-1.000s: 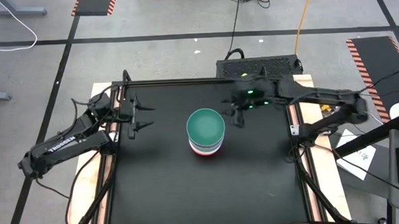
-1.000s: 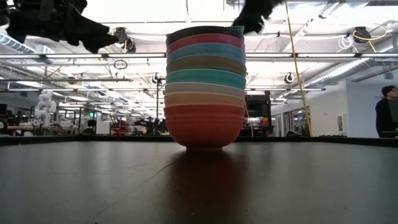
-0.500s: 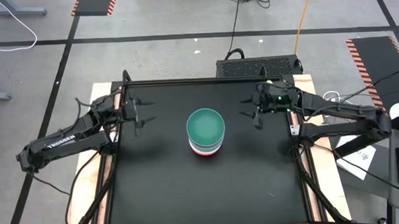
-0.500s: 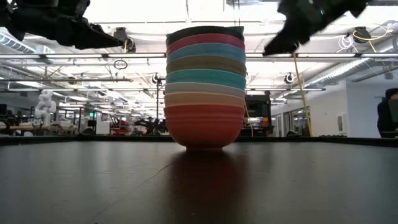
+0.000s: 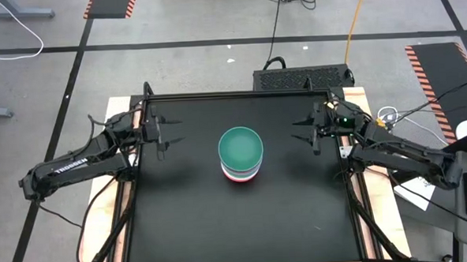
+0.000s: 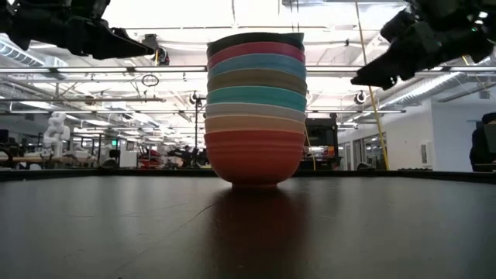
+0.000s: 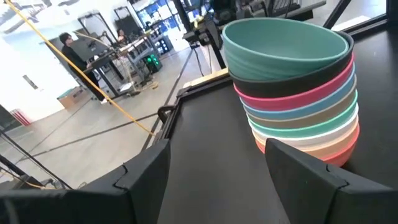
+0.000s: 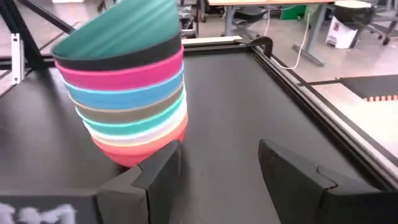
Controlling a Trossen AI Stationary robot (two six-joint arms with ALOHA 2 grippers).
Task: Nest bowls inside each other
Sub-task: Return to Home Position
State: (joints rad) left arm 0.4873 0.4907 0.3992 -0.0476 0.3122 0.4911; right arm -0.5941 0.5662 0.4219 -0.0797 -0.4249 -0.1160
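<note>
Several bowls (image 5: 241, 153) stand nested in one upright stack at mid-table, and the red bottom bowl (image 6: 254, 159) rests by its foot on the black table top. A green bowl (image 7: 283, 40) is on top, with black, magenta, blue, tan, teal and peach rims below it. My left gripper (image 5: 164, 132) hovers open to the stack's left, above the table, pointing at it. My right gripper (image 5: 305, 133) hovers open to the stack's right, also pointing at it. Each wrist view shows the stack (image 8: 127, 93) beyond two spread fingers with nothing between them.
A raised frame (image 5: 347, 154) runs around the black table top. A black box (image 5: 302, 77) with cables sits just beyond the far edge. Papers (image 5: 421, 182) lie off the table's right side. A person (image 6: 484, 143) stands far back in the room.
My right gripper has drawn back from beside the stack's top toward the table's right edge and come down, staying open. My left gripper has rolled about its own axis while staying where it was. The stack has not moved.
</note>
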